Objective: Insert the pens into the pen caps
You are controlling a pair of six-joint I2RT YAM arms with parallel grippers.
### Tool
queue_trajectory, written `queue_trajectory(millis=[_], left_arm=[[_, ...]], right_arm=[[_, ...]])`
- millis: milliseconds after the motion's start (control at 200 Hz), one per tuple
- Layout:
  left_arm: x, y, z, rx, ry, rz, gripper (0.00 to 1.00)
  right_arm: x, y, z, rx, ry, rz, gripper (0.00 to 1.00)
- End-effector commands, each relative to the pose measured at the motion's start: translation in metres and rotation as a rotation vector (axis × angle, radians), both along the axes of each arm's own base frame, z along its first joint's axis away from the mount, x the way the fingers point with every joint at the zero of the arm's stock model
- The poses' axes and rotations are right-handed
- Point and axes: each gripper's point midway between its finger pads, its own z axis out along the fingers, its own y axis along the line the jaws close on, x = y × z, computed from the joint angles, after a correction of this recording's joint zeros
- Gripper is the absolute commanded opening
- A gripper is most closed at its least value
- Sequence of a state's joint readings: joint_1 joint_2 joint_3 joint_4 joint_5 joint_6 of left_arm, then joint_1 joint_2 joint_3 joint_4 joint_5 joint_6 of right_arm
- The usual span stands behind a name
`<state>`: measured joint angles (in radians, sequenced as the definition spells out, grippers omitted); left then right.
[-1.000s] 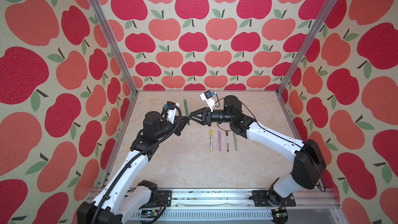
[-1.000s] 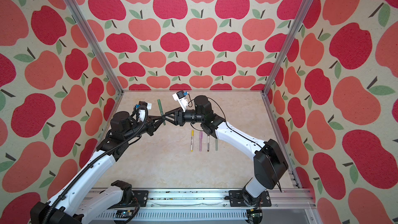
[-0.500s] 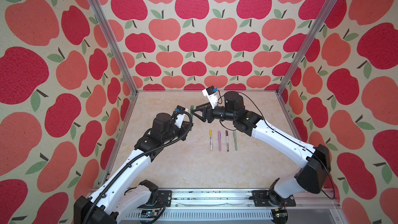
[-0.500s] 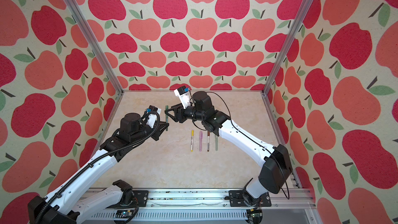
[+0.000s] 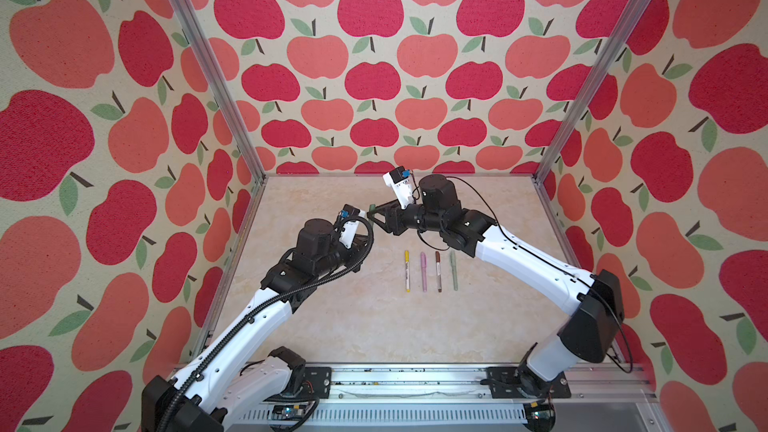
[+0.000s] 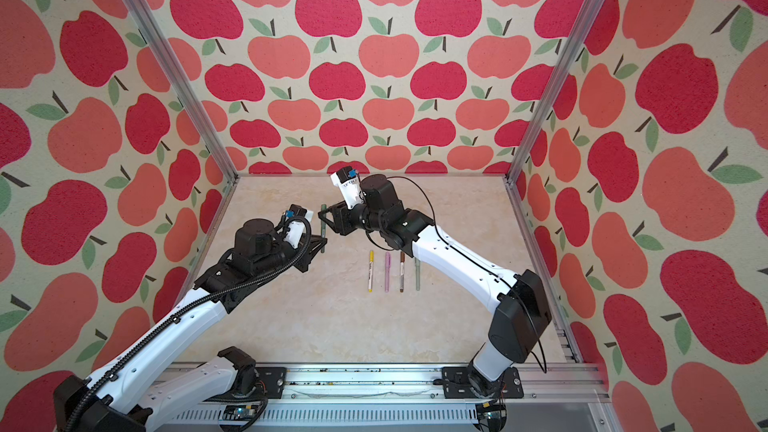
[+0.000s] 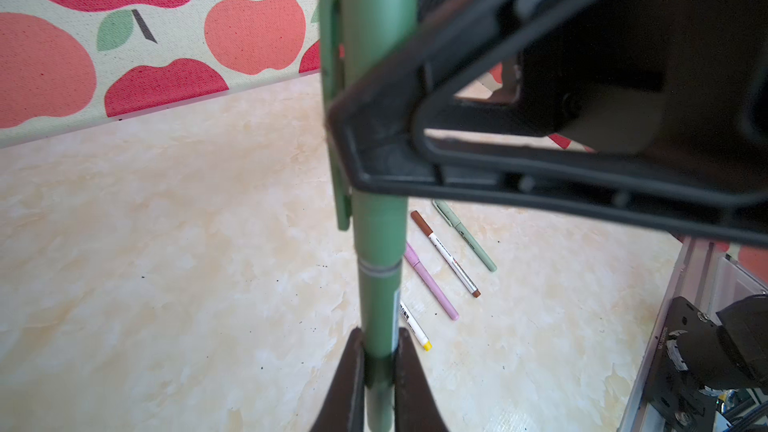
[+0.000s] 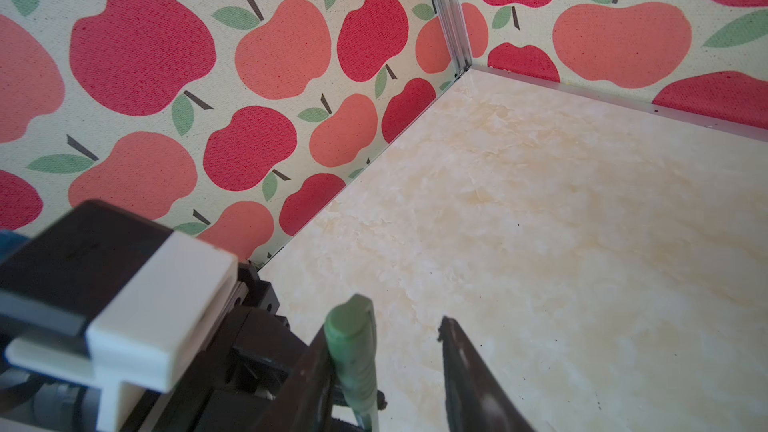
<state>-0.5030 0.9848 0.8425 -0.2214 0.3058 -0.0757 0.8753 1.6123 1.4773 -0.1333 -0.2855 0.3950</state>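
Observation:
A dark green pen (image 7: 376, 243) stands upright above the table with its dark green pen cap (image 7: 370, 35) on its upper end. My left gripper (image 7: 379, 336) is shut on the barrel's lower part. In both top views the pen (image 6: 323, 226) hangs between the two arms. My right gripper (image 8: 386, 330) is open around the cap (image 8: 351, 338): one finger lies against it and the other stands well clear. Three other pens, yellow (image 5: 407, 270), lilac-pink (image 5: 423, 271) and brown (image 5: 438, 271), lie side by side with a sage green one (image 5: 454, 270), each wearing its cap.
The apple-patterned walls close in the marble-look table (image 5: 332, 326) on three sides. A metal rail (image 5: 415, 380) runs along the front edge. My left arm's cable loop (image 5: 365, 243) hangs close to the held pen.
The green pen and my left gripper have shifted a little to the right. My left arm has swung in toward the middle. The right jaws now stand apart at the cap.

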Motion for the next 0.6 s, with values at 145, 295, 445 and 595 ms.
queue_trajectory(millis=[145,295,445,595], left_arm=[[0.008,0.001,0.001,0.009,-0.032,0.034,0.00],[0.012,0.000,0.005,-0.004,-0.046,0.042,0.00],[0.015,-0.001,0.010,-0.023,-0.066,0.049,0.00],[0.019,-0.001,0.019,-0.043,-0.101,0.063,0.00]], right_arm=[[-0.002,0.009,-0.004,-0.010,0.032,0.010,0.28],[-0.003,0.011,-0.010,-0.014,0.047,0.014,0.21],[-0.004,0.014,-0.016,-0.013,0.070,0.022,0.16],[-0.005,0.015,-0.022,-0.011,0.095,0.029,0.07]])
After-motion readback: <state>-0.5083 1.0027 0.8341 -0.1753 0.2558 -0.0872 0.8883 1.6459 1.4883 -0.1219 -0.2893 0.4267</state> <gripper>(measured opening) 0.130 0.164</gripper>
